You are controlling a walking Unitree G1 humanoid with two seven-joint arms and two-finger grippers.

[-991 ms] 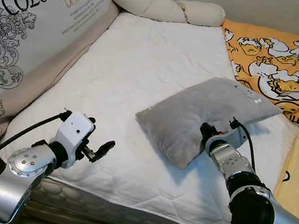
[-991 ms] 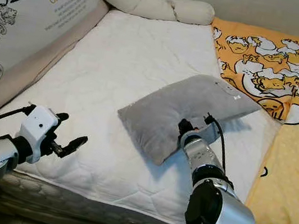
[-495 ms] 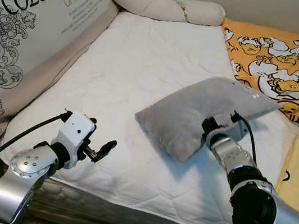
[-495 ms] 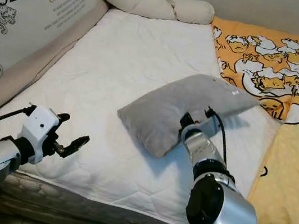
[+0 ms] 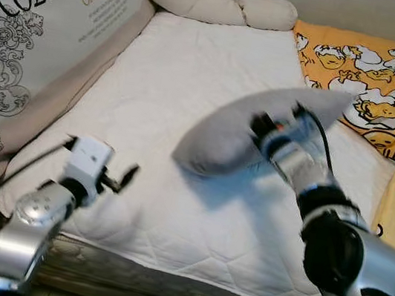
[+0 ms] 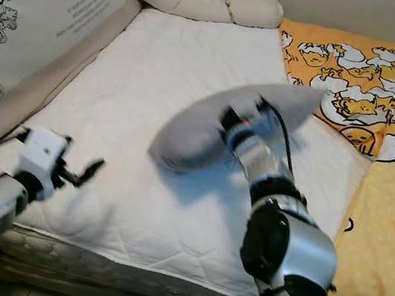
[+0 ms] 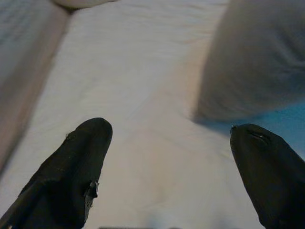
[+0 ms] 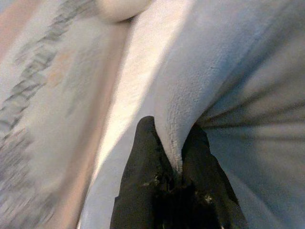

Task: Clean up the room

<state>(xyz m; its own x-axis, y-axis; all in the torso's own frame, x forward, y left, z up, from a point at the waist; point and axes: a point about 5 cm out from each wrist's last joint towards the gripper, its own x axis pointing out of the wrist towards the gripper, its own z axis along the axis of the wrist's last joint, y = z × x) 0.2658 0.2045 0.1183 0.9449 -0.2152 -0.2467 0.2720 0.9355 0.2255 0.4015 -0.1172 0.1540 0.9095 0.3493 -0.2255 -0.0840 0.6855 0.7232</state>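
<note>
**Grey pillow held up over the bed**

Left eye view: the right end effector (image 5: pixel 267 126) has its fingers pinched on a fold of the grey pillow (image 5: pixel 218 138), which hangs in the air above the white mattress (image 5: pixel 171 76), tilted, with its low end towards the robot's left and a shadow on the sheet beneath. The picture is blurred around the pillow and arm. The left end effector (image 5: pixel 127 175) is held up in the air near the front left corner of the mattress, well apart from the pillow. A long cream bolster (image 5: pixel 213 2) lies across the head of the bed. A big printed cushion (image 5: pixel 47 27) with black lettering leans along the left side. An orange duvet (image 5: pixel 378 75) with cartoon prints covers the right side.

Right eye view: the same scene. The pillow (image 6: pixel 200 130) hangs over the middle of the mattress, between the printed cushion and the duvet, and its upper end reaches towards the duvet's edge.

Left wrist view: the two black fingers (image 7: pixel 71 176) stand wide apart with nothing between them, over bare white sheet. The pillow (image 7: pixel 257 57) shows ahead of them, to one side, its near edge casting a shadow on the sheet.

Right wrist view: the two black fingers (image 8: pixel 143 176) are closed tight on a ridge of the pillow (image 8: pixel 228 71), the grey cloth bunched between them. Beyond lie the white sheet and the blurred printed cushion (image 8: pixel 43 100).
</note>
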